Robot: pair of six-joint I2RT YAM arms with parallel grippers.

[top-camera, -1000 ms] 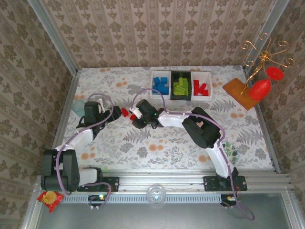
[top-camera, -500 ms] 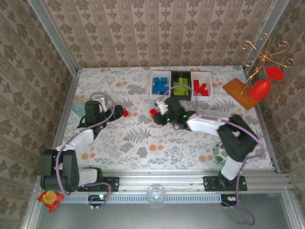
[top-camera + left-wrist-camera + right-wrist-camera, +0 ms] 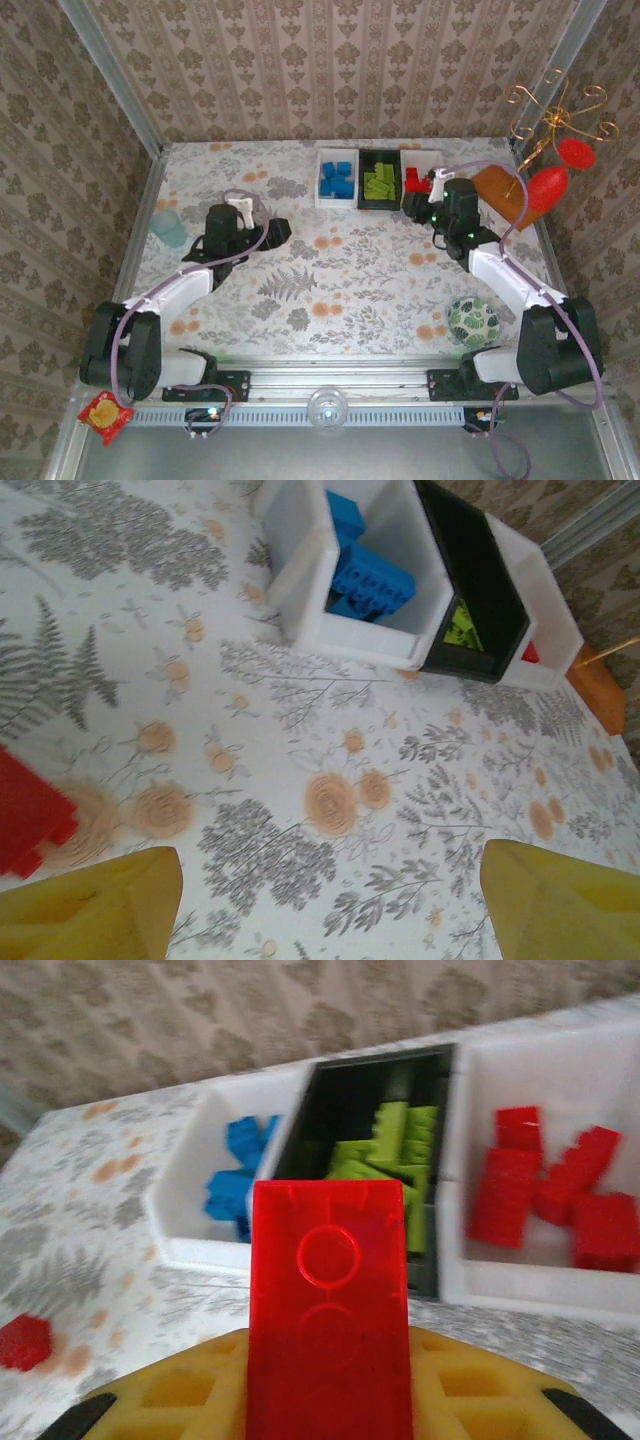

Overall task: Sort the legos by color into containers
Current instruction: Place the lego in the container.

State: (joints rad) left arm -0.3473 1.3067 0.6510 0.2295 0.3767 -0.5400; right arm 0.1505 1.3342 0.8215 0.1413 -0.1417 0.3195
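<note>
My right gripper (image 3: 426, 187) hangs at the near edge of the right white bin (image 3: 425, 155) and is shut on a red lego (image 3: 330, 1310), which stands upright between the yellow pads (image 3: 170, 1395). That bin (image 3: 560, 1070) holds red legos. The black bin (image 3: 385, 1080) holds lime green ones and the left white bin (image 3: 185, 1225) blue ones. My left gripper (image 3: 277, 231) hovers low over the table, left of the bins. It is open (image 3: 328, 870), with bare cloth between its fingers (image 3: 90, 905). A loose red lego (image 3: 25, 815) lies just left of them; the right wrist view shows it far off (image 3: 25, 1342).
A pale teal cup (image 3: 170, 226) stands at the left edge. The orange board (image 3: 497, 188) with the red ornaments (image 3: 545, 186) sits right of the bins. A green patterned ball (image 3: 472, 322) rests near the front right. The floral cloth between the arms is bare.
My right arm swung from the left-middle of the table across to the red bin, carrying the red lego. The left gripper slid a little to the right, over the loose red lego's spot.
</note>
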